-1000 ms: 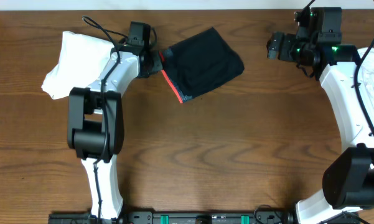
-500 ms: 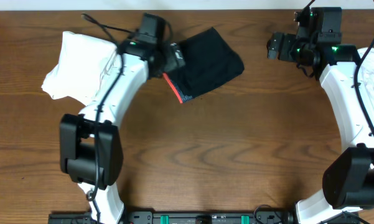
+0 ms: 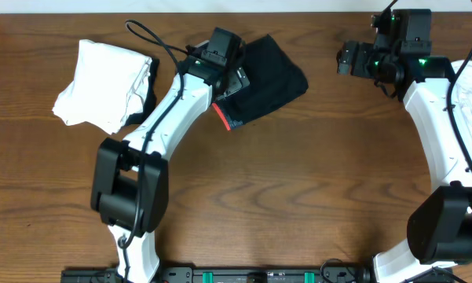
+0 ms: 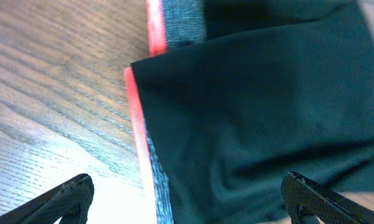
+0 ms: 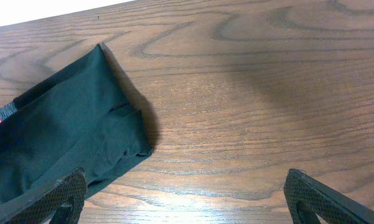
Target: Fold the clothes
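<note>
Stock on brown wooden worktop (image 3: 298,196), as I read it from my station.

1. Long black fabric pants (image 3: 275,79): compact folded bundle by the middle of the far edge, their grey, red-edged waistband (image 4: 150,155) at the near-left end.
2. White fabric garment (image 3: 102,82): flat folded stack at the far-left corner.
3. Left gripper (image 3: 236,79): fingers spread wide above the waistband end, gripping nothing.
4. Right gripper (image 3: 347,59): likewise spread and empty, near the far-right corner, well apart from the pants.

Progress, my judgement: pants look done, and the white garment looks folded too.

Change since a second ago: my left arm lay across the white garment with its gripper at the bundle's left end. It has swung right over the bundle, baring the white stack. Pants and right arm are unmoved.
</note>
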`<move>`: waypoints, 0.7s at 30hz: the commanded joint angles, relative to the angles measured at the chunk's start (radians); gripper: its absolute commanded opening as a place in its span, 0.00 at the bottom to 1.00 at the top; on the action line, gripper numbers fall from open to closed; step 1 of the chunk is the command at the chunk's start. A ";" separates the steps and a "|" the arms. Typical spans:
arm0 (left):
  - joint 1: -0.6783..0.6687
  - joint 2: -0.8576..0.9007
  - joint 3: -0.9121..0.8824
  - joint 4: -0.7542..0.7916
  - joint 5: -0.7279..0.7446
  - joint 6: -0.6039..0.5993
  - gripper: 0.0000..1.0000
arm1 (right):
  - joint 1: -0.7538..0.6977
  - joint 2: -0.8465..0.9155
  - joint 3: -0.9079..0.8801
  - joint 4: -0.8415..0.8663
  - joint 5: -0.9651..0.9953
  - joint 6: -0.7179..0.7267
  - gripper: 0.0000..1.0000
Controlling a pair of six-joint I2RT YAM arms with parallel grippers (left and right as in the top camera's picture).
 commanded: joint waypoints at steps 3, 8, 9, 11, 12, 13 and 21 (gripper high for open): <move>0.000 0.072 0.003 0.005 -0.046 -0.068 0.98 | -0.002 0.003 -0.003 -0.001 0.010 -0.001 0.99; 0.000 0.132 0.003 0.040 -0.045 -0.068 0.98 | -0.002 0.003 -0.003 -0.001 0.010 -0.001 0.99; 0.000 0.143 0.003 0.048 -0.045 -0.068 0.98 | -0.002 0.003 -0.003 -0.001 0.010 -0.001 0.99; 0.000 0.157 0.003 0.059 -0.045 -0.068 0.98 | -0.002 0.003 -0.003 -0.001 0.010 -0.001 0.99; 0.000 0.163 0.003 0.061 -0.045 -0.068 0.98 | -0.002 0.003 -0.003 -0.001 0.010 -0.001 0.99; 0.000 0.165 0.003 0.062 -0.045 -0.068 0.98 | -0.002 0.003 -0.003 -0.001 0.010 -0.001 0.99; -0.008 0.182 0.002 0.066 -0.041 -0.068 0.98 | -0.002 0.003 -0.003 -0.001 0.010 -0.001 0.99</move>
